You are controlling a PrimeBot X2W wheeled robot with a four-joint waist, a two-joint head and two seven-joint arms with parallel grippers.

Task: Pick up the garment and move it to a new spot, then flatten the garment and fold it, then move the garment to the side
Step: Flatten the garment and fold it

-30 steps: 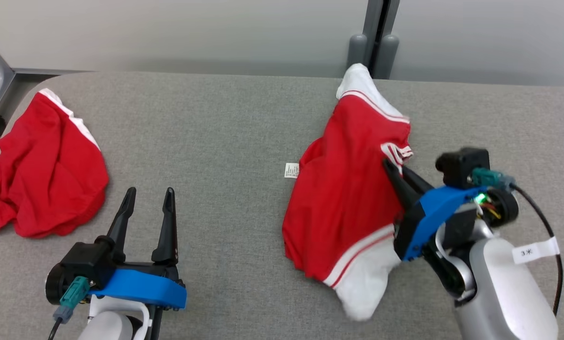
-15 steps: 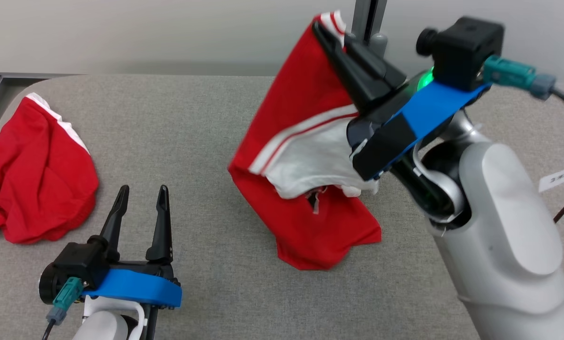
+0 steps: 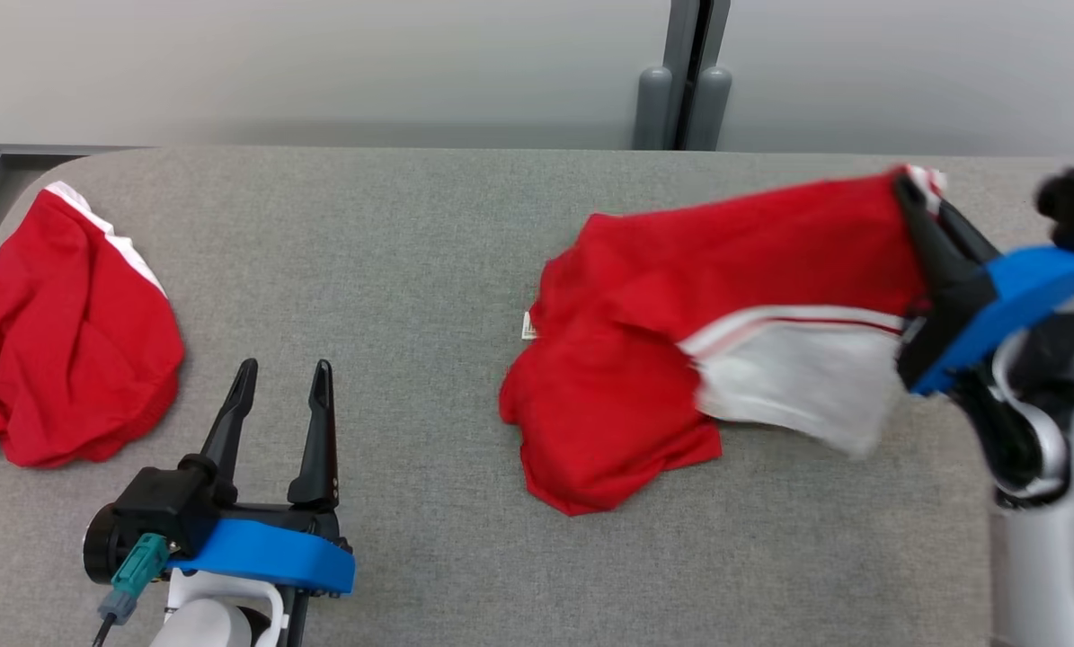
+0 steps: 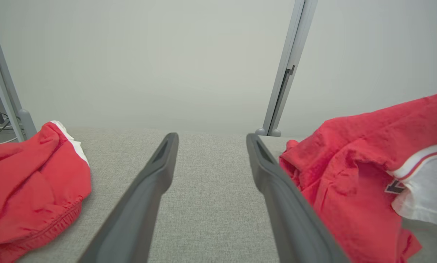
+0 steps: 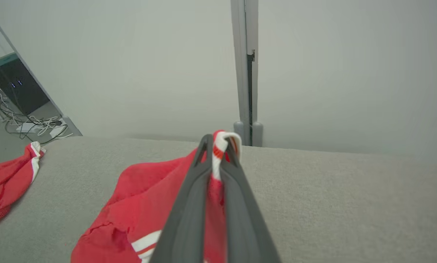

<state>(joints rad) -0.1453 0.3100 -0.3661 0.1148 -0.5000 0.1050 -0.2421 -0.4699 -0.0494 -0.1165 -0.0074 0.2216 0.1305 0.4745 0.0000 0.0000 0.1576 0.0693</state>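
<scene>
Grey felt covers the tabletop (image 3: pixel 393 270), with a pale wall and a grey post (image 3: pixel 683 90) behind its far edge. My right jaws are clamped shut, and between their two fingers (image 5: pixel 189 204) I pinch the white-and-red striped hem (image 5: pixel 222 144) of the garment (image 3: pixel 644 296). That pinched end is raised off the felt near the right edge of the tabletop. From it the red cloth slopes down towards the middle, where the other end lies bunched on the felt. A white panel (image 3: pixel 788 377) sags beneath the raised stretch, and a small label (image 3: pixel 528 325) peeps out at the bunched end.

My left jaws stand wide open with nothing in them, low over bare felt near the front edge, on the left half. A second red garment (image 3: pixel 69 341) lies crumpled at the left edge, well apart from mine.

I judge that I am carrying the garment to its new spot by one point only. The grip is on a narrow band of hem, so I should pull smoothly or it may slip out. Dragging the bunched end along the felt should let it unroll rather than fold under itself. I should set it down well in from the right edge, so no cloth drapes over. My left jaws could then take an opposite corner to draw it flat.
</scene>
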